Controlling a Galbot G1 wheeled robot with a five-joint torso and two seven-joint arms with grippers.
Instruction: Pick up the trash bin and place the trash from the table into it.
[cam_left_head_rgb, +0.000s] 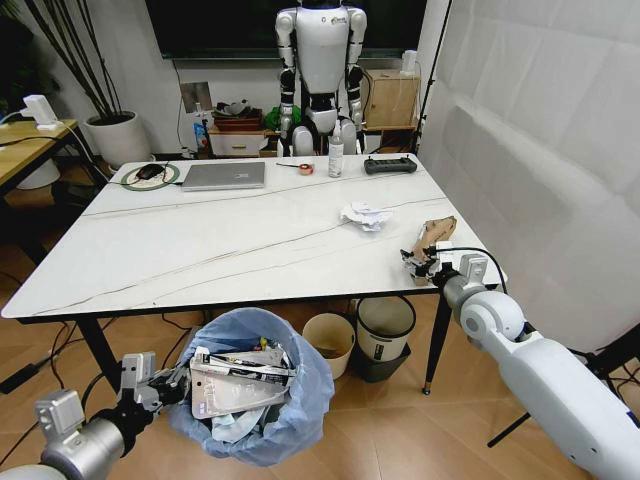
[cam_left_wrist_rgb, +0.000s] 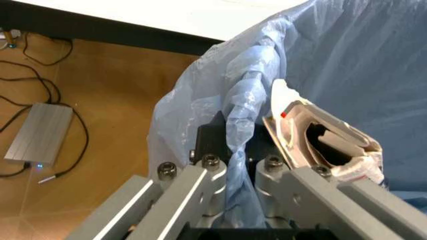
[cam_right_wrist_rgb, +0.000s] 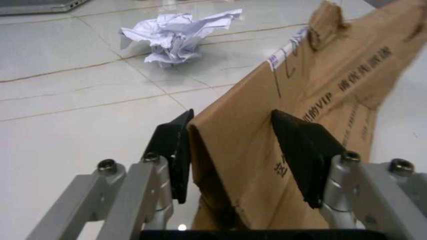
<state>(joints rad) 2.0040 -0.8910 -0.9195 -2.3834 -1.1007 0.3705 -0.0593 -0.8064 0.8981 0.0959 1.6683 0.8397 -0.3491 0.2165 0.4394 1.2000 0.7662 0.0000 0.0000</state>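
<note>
Left pincer (cam_left_head_rgb: 178, 383) was low, below the near edge of the bench (cam_left_head_rgb: 150, 260), clamped on the rim of the trash bin (cam_left_head_rgb: 300, 410). In the left wrist view its fingers (cam_left_wrist_rgb: 200, 185) were pinched together on a fold of the light-blue bag, one inside the rim, one outside. Bin hung off the floor at my left front, already packed with wrappers and packets (cam_left_head_rgb: 240, 385). Its bottom was hidden by the bag.

Crumpled white paper (cam_left_head_rgb: 366, 215) lay mid-right on the bench, untouched, well apart from both pincers.

Right pincer (cam_left_head_rgb: 425, 265) was at the bench's right near corner, straddling the torn brown cardboard box (cam_right_wrist_rgb: 320, 100). Pads (cam_right_wrist_rgb: 175, 150) stood apart, one on each side of the near end; left pad looked to touch, right pad showed a gap, so I judged the grip not yet closed. Box's long axis ran straight away from the pincer, toward the far right of the bench. Right arm was plainly the nearer one. Bin lay to the left and lower, so the carry would cross the bench edge. Box's near end was cut off under the pincer.
</note>
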